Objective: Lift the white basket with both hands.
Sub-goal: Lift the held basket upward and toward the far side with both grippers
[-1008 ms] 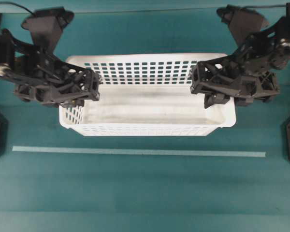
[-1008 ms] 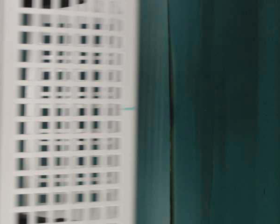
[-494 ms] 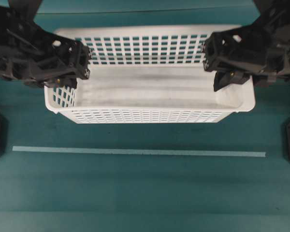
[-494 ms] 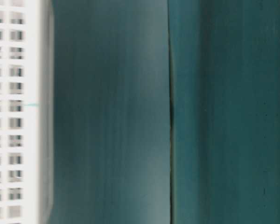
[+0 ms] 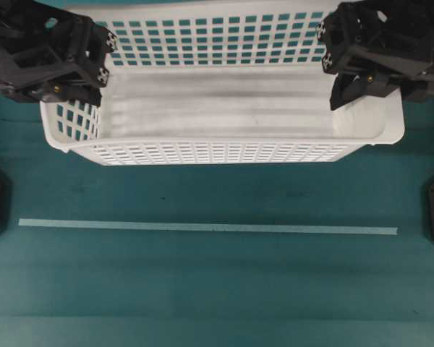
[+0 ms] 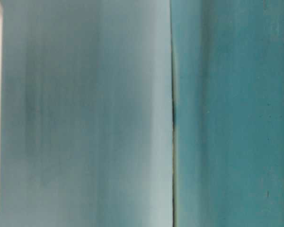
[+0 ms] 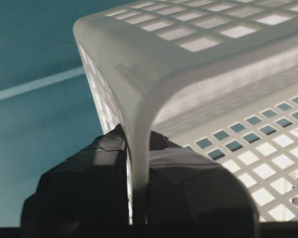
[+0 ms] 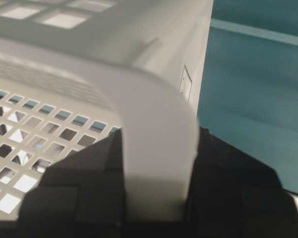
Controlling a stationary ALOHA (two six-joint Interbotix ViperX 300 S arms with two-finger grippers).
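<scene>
Between black angular tools (image 5: pixel 94 76) (image 5: pixel 347 83): slotted white plastic basket (image 5: pixel 217 119).

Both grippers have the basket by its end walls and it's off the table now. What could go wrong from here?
1. Each grip is narrow: the left gripper and right gripper pinch only the thin end walls of the white basket, so it may slip or flex.
2. The basket spans both arms; uneven lifting could tilt or twist it.
3. Its far wall already runs off the overhead view's top edge, so further lifting hides more of it.

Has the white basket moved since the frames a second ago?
Yes. The white basket has risen: overhead it looks larger and sits farther up-frame from the fixed tape line.
</scene>
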